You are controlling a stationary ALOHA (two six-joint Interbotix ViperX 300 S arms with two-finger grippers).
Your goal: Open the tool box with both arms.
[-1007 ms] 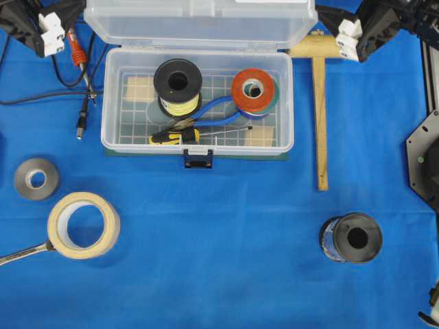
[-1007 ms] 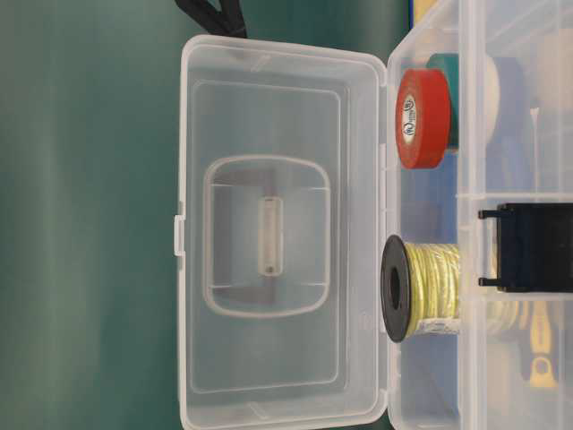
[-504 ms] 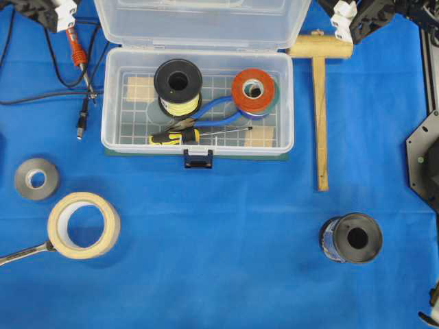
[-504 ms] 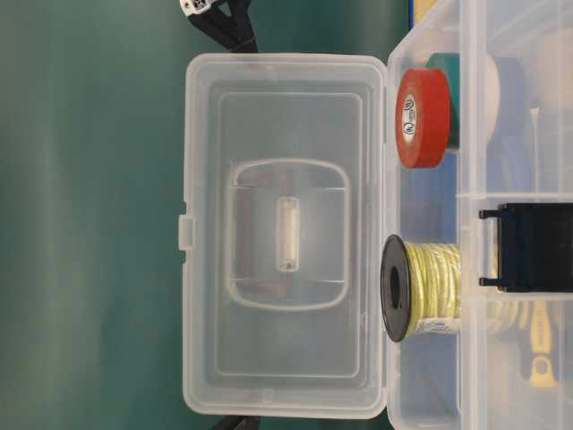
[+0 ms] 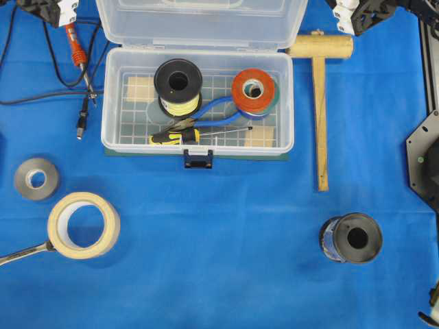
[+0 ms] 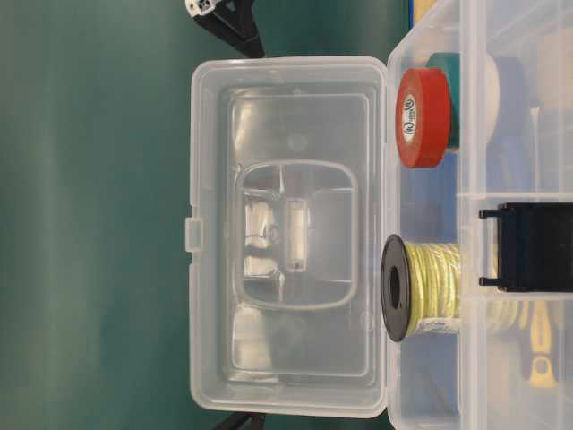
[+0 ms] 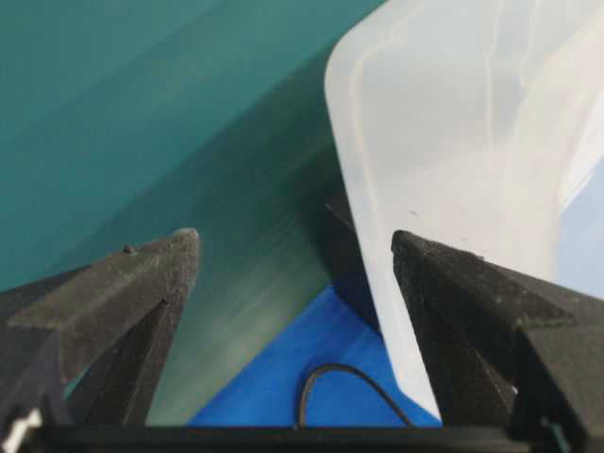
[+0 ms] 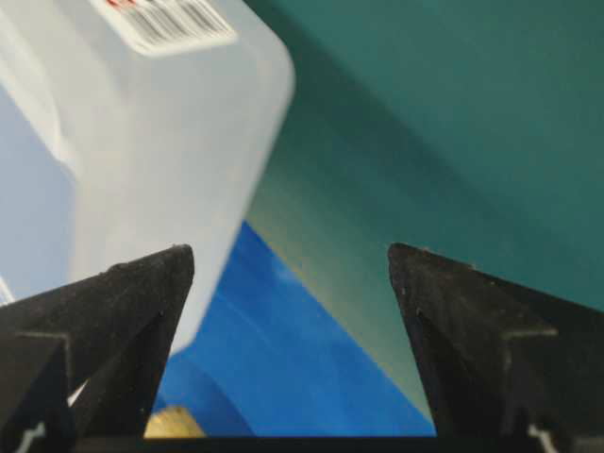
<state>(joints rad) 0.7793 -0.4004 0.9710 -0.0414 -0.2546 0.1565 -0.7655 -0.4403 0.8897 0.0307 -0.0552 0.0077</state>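
Observation:
The tool box (image 5: 110,103) is a clear plastic case and stands open, its lid (image 5: 202,24) raised at the back and its dark latch (image 5: 197,159) at the front. Inside lie a black spool of yellow wire (image 5: 178,86), red tape (image 5: 252,89), pliers and a screwdriver. My left gripper (image 5: 55,10) is at the lid's back left corner, open and empty (image 7: 293,245), with the lid edge (image 7: 453,142) by its right finger. My right gripper (image 5: 353,14) is at the back right corner, open and empty (image 8: 291,250), beside the lid (image 8: 142,123). The table-level view shows the lid's inside (image 6: 286,237).
A wooden mallet (image 5: 319,103) lies right of the box. A black spool (image 5: 351,238) stands at front right. Masking tape (image 5: 84,225), grey tape (image 5: 36,179) and a wrench (image 5: 20,255) lie at front left. Cables with a black plug and a red-handled soldering iron lie left of the box.
Both grippers have drawn back toward the far corners and now show only at the top edge. The lid has swung a little further and stands open on its own.

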